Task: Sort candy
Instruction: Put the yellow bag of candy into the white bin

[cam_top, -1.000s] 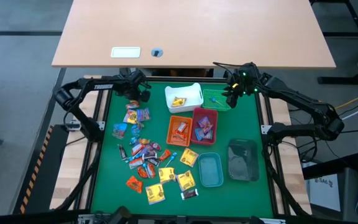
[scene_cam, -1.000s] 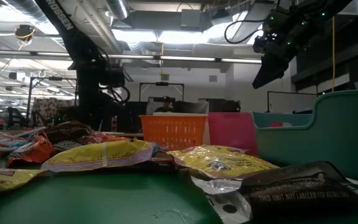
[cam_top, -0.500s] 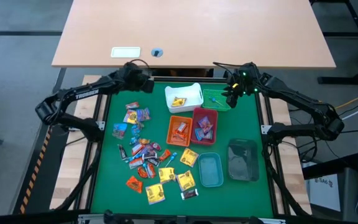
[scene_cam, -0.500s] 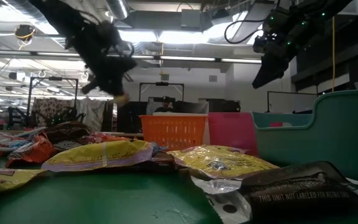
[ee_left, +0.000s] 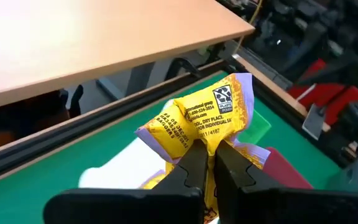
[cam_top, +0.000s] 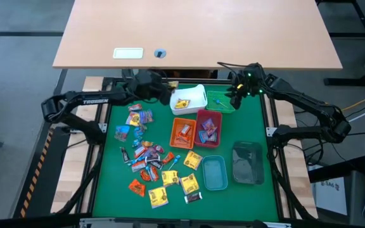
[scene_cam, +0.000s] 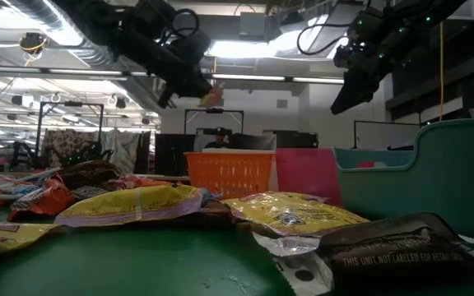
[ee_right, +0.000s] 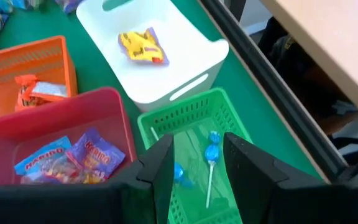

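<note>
gripping yellow candy (ee_left: 199, 121), left gripper (ee_left: 207, 163)

A green table (cam_top: 109, 190) carries scattered candy (cam_top: 149, 158) beside six small bins (cam_top: 195, 130).

Two black jointed arms, white lettering on left arm (cam_top: 97, 99), green indicator lights on right arm's wrist (cam_top: 251, 77), black cables looped.

Left pincer (scene_cam: 206, 93) grips a yellow candy (scene_cam: 212, 94) high by the white bin's left edge.
</note>
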`<action>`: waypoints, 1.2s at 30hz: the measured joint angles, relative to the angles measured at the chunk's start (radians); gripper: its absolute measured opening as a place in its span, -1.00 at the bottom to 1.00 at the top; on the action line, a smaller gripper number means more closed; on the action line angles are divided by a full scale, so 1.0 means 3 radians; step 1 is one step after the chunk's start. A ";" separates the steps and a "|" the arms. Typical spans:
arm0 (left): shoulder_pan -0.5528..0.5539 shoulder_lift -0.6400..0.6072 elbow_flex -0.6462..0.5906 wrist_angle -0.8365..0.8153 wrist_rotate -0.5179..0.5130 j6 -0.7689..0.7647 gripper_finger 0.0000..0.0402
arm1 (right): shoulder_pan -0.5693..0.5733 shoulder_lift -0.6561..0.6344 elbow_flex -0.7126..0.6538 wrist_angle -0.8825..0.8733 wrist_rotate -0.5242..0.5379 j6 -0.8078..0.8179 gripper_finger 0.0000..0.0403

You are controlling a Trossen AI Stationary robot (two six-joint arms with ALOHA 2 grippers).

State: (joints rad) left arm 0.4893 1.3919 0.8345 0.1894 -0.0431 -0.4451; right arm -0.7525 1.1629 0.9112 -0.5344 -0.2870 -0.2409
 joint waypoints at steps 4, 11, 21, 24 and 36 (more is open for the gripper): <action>-0.0162 0.0175 0.0000 0.0115 -0.0162 0.0036 -1.00 | -0.0001 0.0000 0.0000 0.0114 -0.0049 0.0001 -0.31; -0.0289 0.0554 0.0000 0.0365 -0.0361 0.0041 -1.00 | -0.0001 0.0000 0.0000 0.0238 -0.0118 0.0000 -0.31; -0.0288 0.0727 0.0000 0.0538 -0.0370 0.0412 -0.59 | 0.0000 0.0000 0.0000 0.0233 -0.0133 0.0001 -0.31; -0.0286 0.0727 0.0000 0.0552 -0.0369 0.0478 -0.44 | 0.0000 0.0000 0.0000 0.0233 -0.0133 0.0000 -0.31; -0.0276 0.0713 0.0000 0.0582 -0.0268 0.0645 -0.31 | 0.0000 0.0000 0.0000 0.0231 -0.0133 0.0001 -0.31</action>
State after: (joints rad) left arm 0.4065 1.6058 0.8345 0.3639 -0.1235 -0.2516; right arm -0.7525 1.1629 0.9112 -0.4652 -0.3267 -0.2405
